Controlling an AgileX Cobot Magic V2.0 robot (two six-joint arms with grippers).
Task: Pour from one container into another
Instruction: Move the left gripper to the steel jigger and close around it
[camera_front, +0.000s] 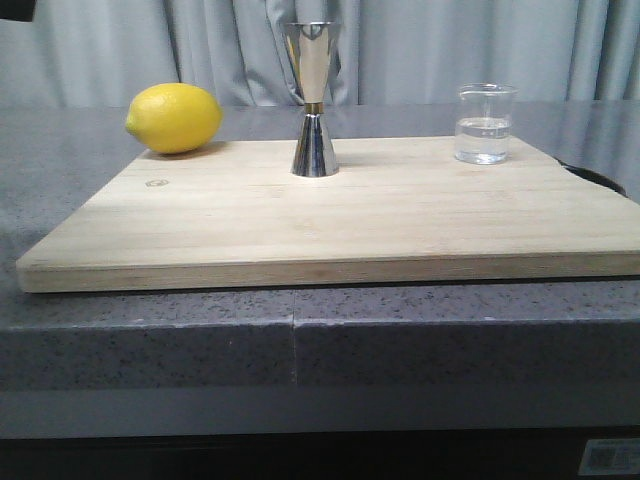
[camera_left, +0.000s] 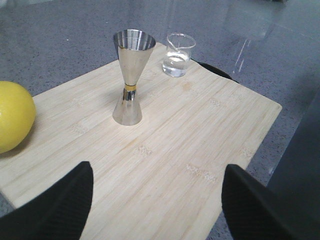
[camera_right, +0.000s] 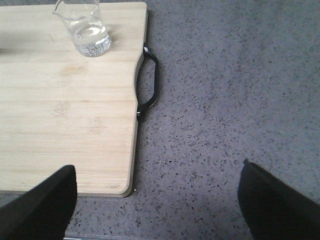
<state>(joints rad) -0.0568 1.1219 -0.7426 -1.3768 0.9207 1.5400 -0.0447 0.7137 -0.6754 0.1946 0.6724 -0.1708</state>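
Observation:
A small clear glass cup (camera_front: 485, 124) holding some clear liquid stands at the far right of the wooden board (camera_front: 330, 220); the same cup shows in the left wrist view (camera_left: 177, 55) and the right wrist view (camera_right: 86, 30). The steel hourglass jigger (camera_front: 314, 98) with a gold waist band stands upright at the board's back middle, seen too from the left wrist (camera_left: 130, 75). My left gripper (camera_left: 157, 172) hangs open above the board, well short of the jigger. Over the counter beside the board's right edge, my right gripper (camera_right: 159, 175) is open and empty. Only a bit of my left arm shows in the front view, at the top left corner.
A yellow lemon (camera_front: 174, 118) rests at the board's back left corner (camera_left: 12, 115). The board has a black handle (camera_right: 150, 85) on its right side. Grey speckled countertop (camera_right: 225, 100) surrounds the board; a curtain hangs behind.

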